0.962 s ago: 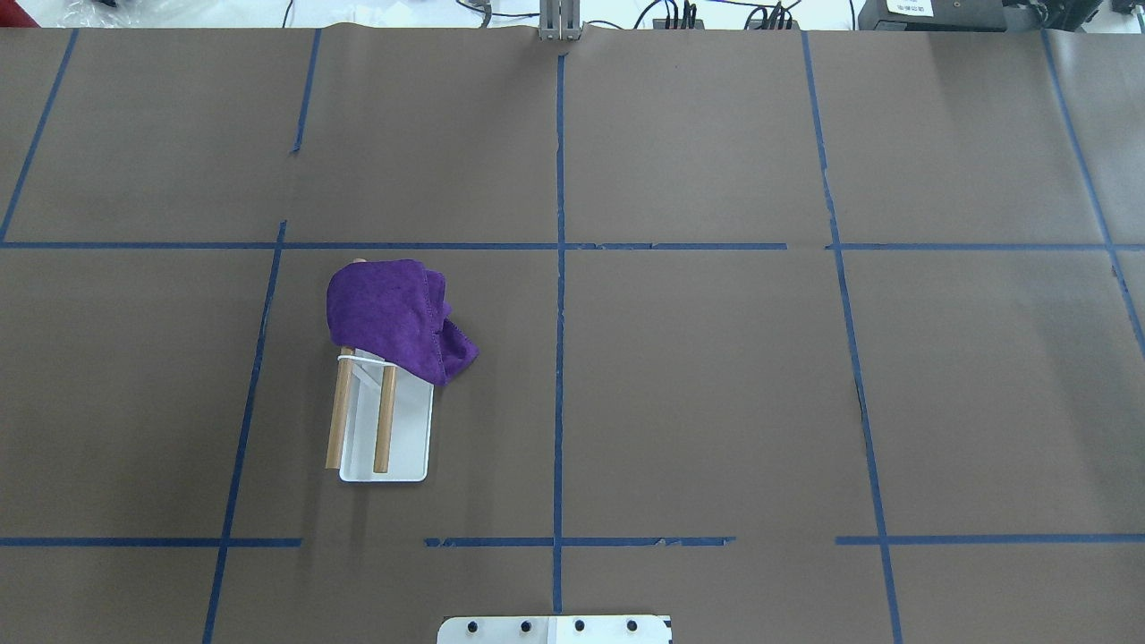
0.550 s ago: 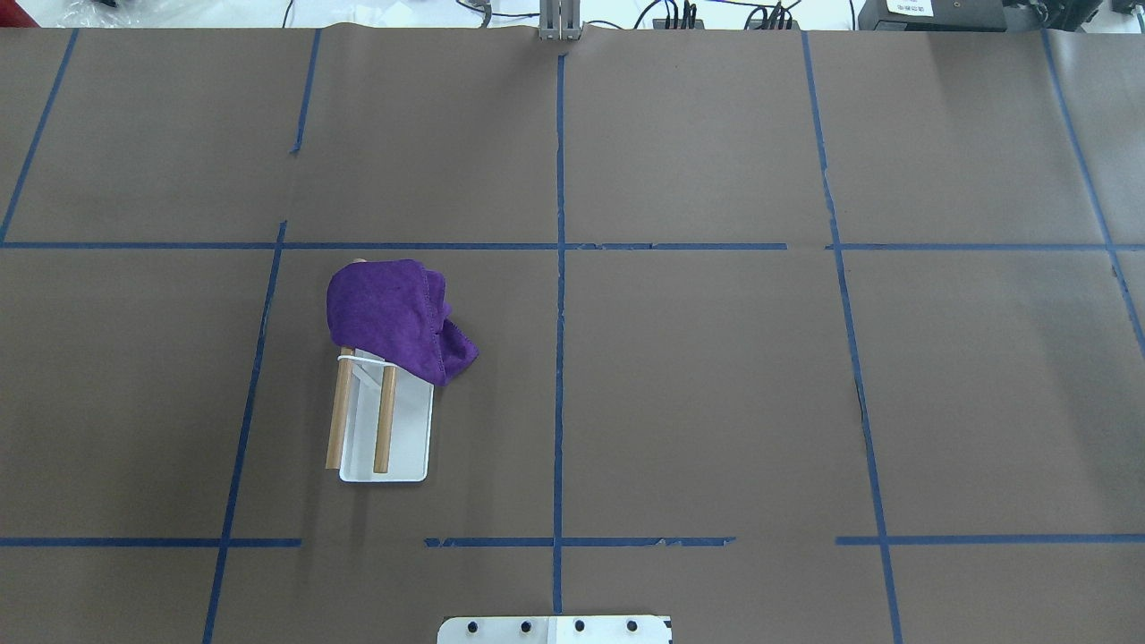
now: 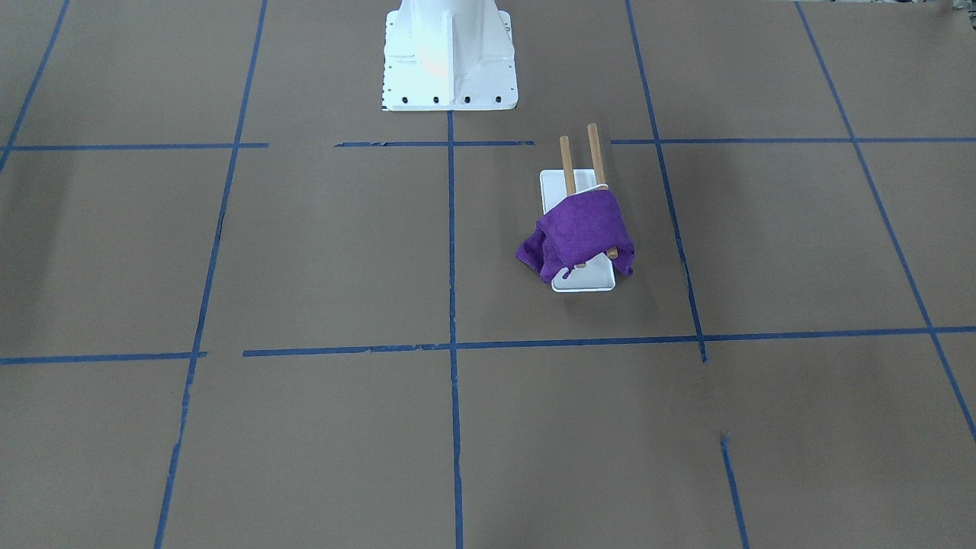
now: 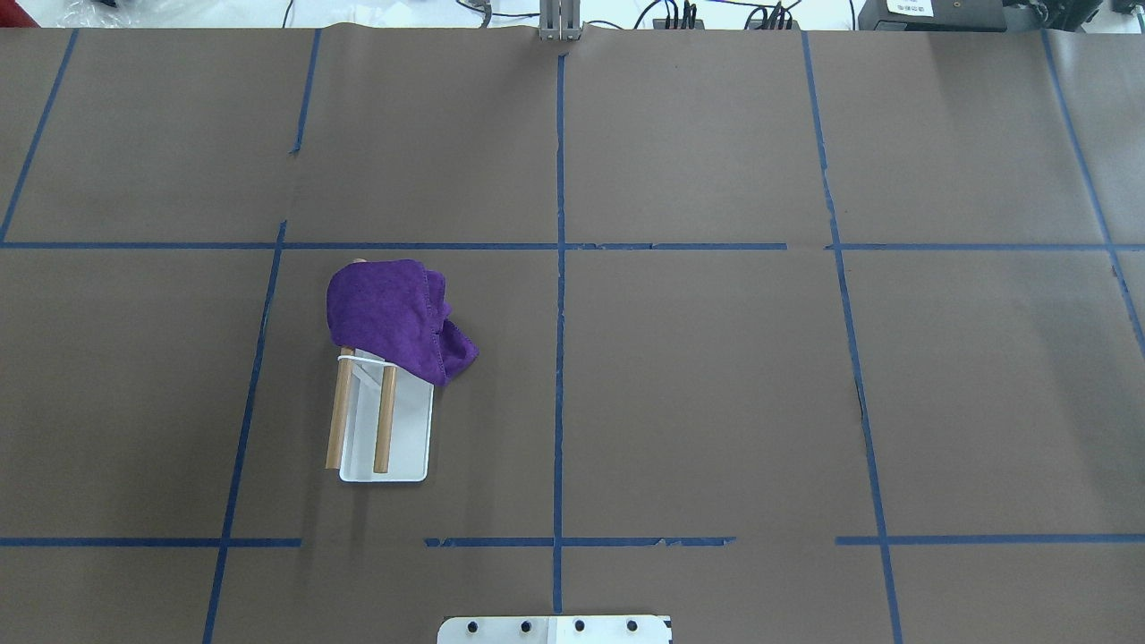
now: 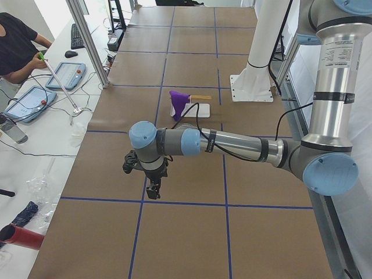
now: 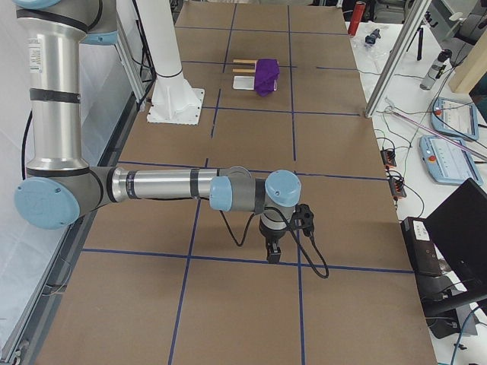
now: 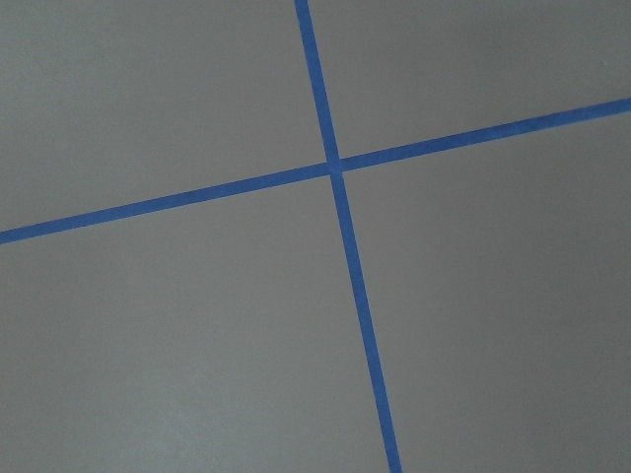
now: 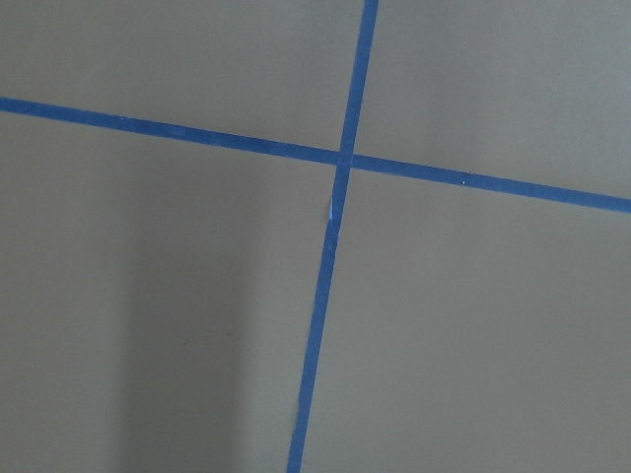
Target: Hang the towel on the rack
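Brown paper [image 4: 716, 402] covers the table, ruled into squares by blue tape [image 4: 560, 161]. In the overhead view the rack [image 4: 385, 420] stands left of centre, its two dowels running up and down the frame over the white plate [image 4: 407, 438]. The purple towel [image 4: 389, 313] is draped over the dowels' upper ends in a bunched heap, not spread flat, and it spills off to the right, past the plate's edge.

In the front view the rack [image 3: 592, 156] sits right of centre, below the white pedestal [image 3: 450, 53]. The towel [image 3: 583, 229] covers the lower ends of the dowels, whose tips poke out beneath the cloth, and a fold hangs down at the plate's left side.

Both arms are well away from the rack. The left gripper [image 5: 152, 189] points down over the paper at lower left of the left-side view, and the right gripper [image 6: 274, 251] does the same at lower centre of the right-side view. Whether either claw is apart or together cannot be told, since the wrist cameras show only paper and crossed tape.
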`<state>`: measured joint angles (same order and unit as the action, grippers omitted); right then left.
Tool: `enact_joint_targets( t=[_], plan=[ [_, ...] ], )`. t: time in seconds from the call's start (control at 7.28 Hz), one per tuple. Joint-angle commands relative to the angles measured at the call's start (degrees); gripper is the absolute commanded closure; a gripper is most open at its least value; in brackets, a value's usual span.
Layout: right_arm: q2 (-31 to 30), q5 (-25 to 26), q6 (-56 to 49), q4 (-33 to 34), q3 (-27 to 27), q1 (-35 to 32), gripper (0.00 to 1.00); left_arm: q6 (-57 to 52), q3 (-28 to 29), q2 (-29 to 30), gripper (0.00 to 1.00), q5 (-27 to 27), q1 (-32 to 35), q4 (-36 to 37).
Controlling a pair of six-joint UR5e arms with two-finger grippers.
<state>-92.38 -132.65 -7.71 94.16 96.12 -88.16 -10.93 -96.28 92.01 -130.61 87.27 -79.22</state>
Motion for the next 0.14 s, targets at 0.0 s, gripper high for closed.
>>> enact_joint_targets(
  t=[0.0],
  plan=[
    [0.4,0.2,0.2,0.0,0.2,1.1,0.00,0.0,0.4,-0.3,0.00,0.0,0.0,0.1]
  ],
)
